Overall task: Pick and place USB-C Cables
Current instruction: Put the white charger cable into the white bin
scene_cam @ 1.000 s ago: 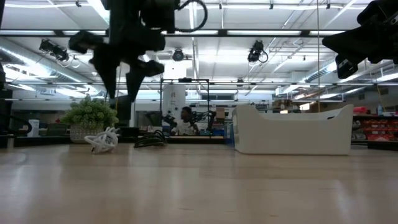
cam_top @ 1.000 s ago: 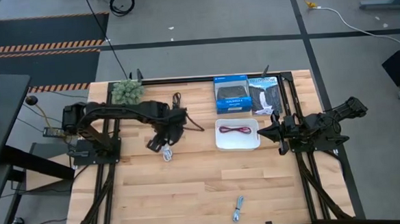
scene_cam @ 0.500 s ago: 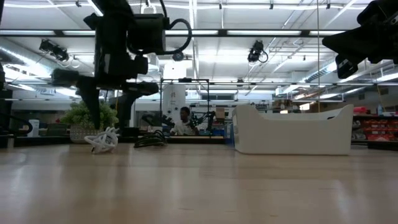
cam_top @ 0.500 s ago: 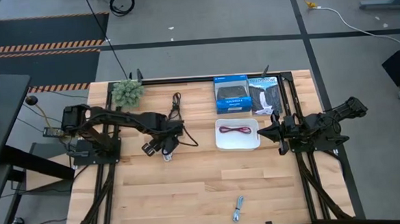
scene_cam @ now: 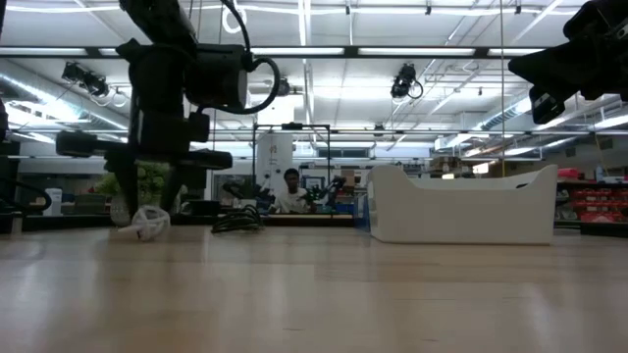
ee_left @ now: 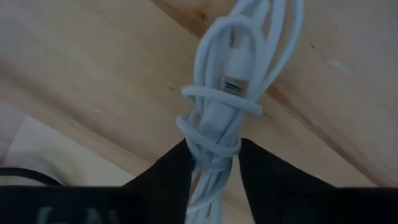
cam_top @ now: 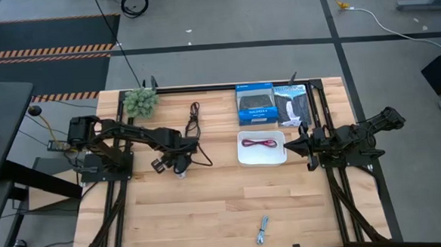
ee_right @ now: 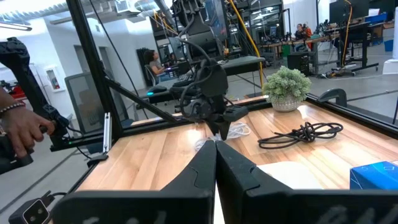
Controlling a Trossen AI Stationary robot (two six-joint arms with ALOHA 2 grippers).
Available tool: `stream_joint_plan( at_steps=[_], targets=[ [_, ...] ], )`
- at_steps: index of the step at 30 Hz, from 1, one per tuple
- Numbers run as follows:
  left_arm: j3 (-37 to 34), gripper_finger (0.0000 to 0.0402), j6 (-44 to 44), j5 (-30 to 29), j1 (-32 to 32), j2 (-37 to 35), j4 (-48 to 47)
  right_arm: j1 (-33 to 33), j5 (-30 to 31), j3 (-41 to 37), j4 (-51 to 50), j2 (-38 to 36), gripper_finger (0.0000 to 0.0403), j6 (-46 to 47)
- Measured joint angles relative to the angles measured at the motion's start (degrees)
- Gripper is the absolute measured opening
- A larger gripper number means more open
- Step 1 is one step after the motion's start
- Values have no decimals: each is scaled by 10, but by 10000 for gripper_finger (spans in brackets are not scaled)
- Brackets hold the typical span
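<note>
Left claw (ee_left: 214, 165) astride white cable (ee_left: 233, 93)

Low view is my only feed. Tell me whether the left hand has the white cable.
Observer: The left wrist view shows the white cable filling the gap between the fingers of the left hand; it looks pinched, low over the wood.
Operator: Report the tray's contents.
Observer: From above, the white tray holds only the red cable.
Operator: Locate the grey-silver cable.
Observer: The grey-silver cable lies alone near the table edge farthest from the green clump, away from both arms.
</note>
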Motion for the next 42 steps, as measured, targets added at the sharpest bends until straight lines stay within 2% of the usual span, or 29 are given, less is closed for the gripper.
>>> stream_joint_plan(
  at_steps=[6,9,12,19,26,32,42],
  targets=[
    [0,66,0,-1,0,0,0,0,0,0,0,0,14,0],
    [6,51,-21,2,0,0,-3,0,0,0,0,0,14,0],
    [28,50,-50,28,2,0,0,0,0,0,0,0,14,0],
    [115,48,-146,134,18,0,14,0,0,0,0,0,14,0],
    [194,48,-242,180,30,0,67,0,0,0,0,0,14,0],
    [261,47,-318,192,36,0,109,0,0,0,0,0,14,0],
    [362,46,-376,192,50,0,161,0,0,0,0,0,14,0]
  ],
)
